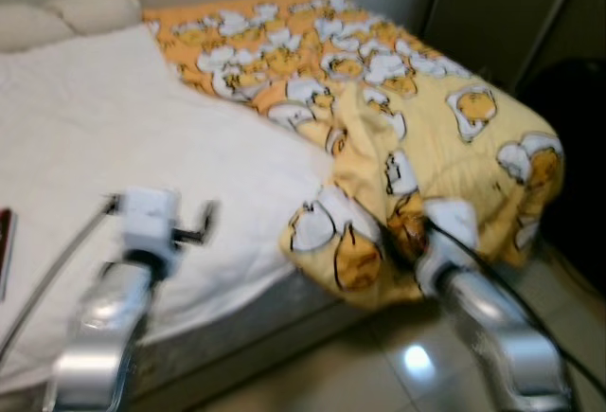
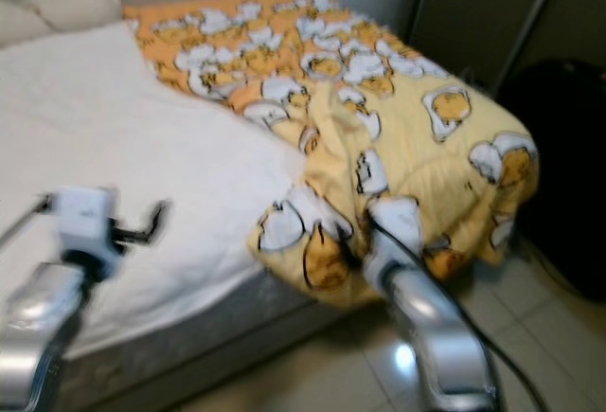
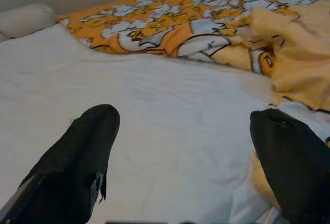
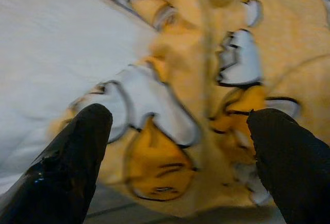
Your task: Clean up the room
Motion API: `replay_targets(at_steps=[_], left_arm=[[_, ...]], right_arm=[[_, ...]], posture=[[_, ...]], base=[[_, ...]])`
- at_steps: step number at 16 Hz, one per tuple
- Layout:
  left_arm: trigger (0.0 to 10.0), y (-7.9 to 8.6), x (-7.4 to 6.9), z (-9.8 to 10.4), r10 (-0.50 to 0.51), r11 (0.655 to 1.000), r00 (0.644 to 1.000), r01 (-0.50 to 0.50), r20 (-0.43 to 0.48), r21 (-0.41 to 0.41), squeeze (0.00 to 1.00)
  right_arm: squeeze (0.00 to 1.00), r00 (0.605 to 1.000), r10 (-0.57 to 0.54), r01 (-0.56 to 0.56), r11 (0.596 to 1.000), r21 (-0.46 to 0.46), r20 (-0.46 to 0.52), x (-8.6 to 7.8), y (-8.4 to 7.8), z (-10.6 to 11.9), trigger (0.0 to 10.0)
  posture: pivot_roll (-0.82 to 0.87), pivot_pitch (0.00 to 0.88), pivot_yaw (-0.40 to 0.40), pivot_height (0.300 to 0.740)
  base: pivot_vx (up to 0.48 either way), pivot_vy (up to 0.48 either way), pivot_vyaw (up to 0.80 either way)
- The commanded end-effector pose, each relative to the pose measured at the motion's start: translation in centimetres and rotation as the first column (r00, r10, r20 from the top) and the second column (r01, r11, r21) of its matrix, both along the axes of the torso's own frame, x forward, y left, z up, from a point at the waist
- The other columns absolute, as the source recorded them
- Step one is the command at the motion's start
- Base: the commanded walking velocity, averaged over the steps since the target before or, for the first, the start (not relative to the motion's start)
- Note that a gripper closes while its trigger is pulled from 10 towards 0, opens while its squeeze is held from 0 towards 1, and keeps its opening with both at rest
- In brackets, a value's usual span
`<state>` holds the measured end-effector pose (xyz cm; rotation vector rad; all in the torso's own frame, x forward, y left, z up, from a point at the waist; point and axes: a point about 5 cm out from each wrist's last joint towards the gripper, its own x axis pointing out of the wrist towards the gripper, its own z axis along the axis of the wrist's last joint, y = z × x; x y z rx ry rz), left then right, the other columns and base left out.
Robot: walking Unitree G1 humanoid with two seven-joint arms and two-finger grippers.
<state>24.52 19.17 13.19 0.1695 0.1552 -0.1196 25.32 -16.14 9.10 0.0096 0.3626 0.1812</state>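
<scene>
Bed: white sheet covers left and centre of frame; pale pillows upper left.
Blanket: yellow-orange cartoon blanket bunched at right, one corner draped over the mattress edge.
Floor: glossy pale tiles lower right; dark cabinet upper right.
Left gripper: fingers spread wide over the sheet, holding nothing.
Right gripper: fingers apart, facing the hanging blanket corner.

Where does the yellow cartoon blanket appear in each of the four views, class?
Left eye view: yellow blanket, upper right, bunched at the bed corner.
Right eye view: centre right.
Left wrist view: top and right edge.
Right wrist view: centre and right, beyond the fingers.
Shared landmark: the white sheet.
</scene>
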Motion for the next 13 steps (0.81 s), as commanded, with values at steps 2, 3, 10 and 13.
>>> replay_targets(at_steps=[2, 3, 10, 13], left_arm=[[10.0, 0.7, -0.2, 0.1, 0.012, 1.000, 1.000, -0.011, -0.007, 0.018, 0.87], [10.0, 0.6, -0.3, 0.1, 0.005, 1.000, 1.000, -0.005, -0.011, 0.025, 0.88], [10.0, 0.2, -0.7, 0.2, -0.045, 0.999, 0.999, 0.045, -0.012, 0.000, 0.87], [10.0, -0.3, -0.6, -0.7, -0.122, 0.992, 0.991, 0.121, -0.050, -0.024, 0.84]], right_arm=[[0.00, 0.999, 0.027, -0.027, 1.000, 0.016, 0.029, 0.3, 1.0, 0.6, 10.0], [0.00, 0.999, 0.027, -0.027, 1.000, 0.015, 0.028, 0.3, 1.1, 0.6, 10.0], [0.00, 0.999, 0.032, -0.033, 0.999, 0.026, 0.015, -0.2, 1.2, 0.3, 10.0], [0.00, 0.999, 0.045, -0.045, 0.998, 0.035, 0.009, -0.6, 1.1, 0.2, 10.0]], posture=[[-0.06, 0.000, 0.001, 0.740], [-0.06, 0.000, 0.001, 0.740], [-0.06, 0.000, -0.001, 0.740], [-0.06, 0.000, 0.009, 0.740]], base=[[0.324, 0.000, 0.00], [0.326, 0.000, 0.00], [0.318, 0.000, -0.29], [0.000, 0.000, 0.00]])
